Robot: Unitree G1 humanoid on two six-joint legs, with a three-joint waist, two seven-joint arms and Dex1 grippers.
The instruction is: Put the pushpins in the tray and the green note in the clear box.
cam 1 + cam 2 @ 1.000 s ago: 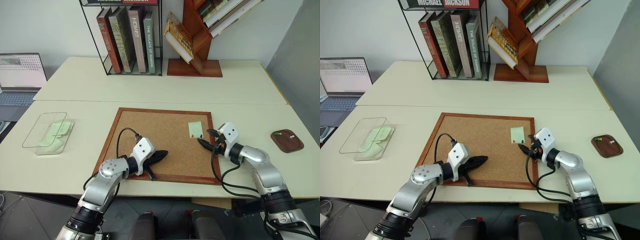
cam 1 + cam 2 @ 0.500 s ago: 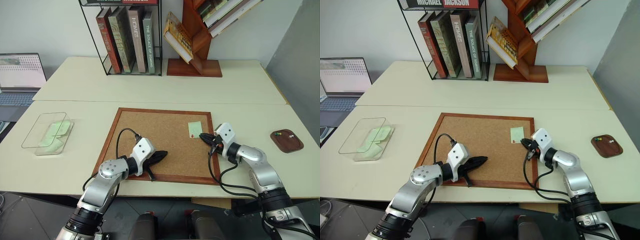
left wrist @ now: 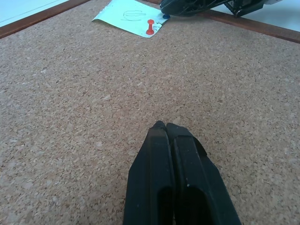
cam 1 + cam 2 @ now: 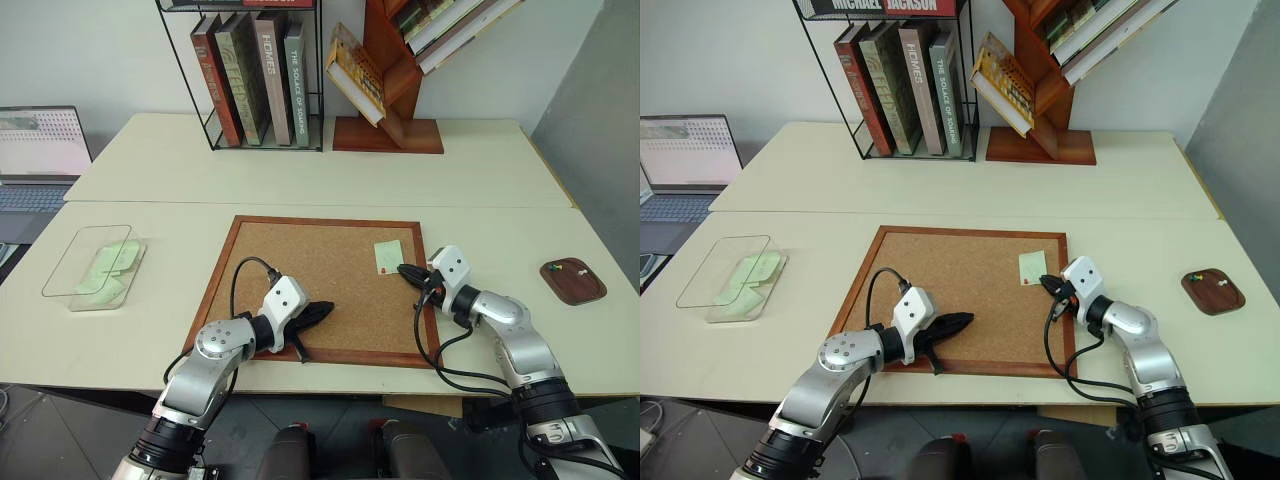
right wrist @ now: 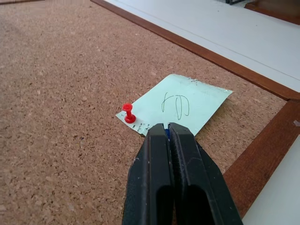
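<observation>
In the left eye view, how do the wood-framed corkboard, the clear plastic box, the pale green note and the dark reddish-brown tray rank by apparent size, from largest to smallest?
1. Wood-framed corkboard
2. Clear plastic box
3. Dark reddish-brown tray
4. Pale green note

The tray and note don't look close; the tray is clearly bigger.

My cream worktop (image 4: 150, 320) abuts a second cream table (image 4: 300, 175) against a pale wall (image 4: 100, 50). Black wire book rack (image 4: 250, 75), slanted wooden bookshelf (image 4: 395, 90), laptop (image 4: 40, 150) far left.
</observation>
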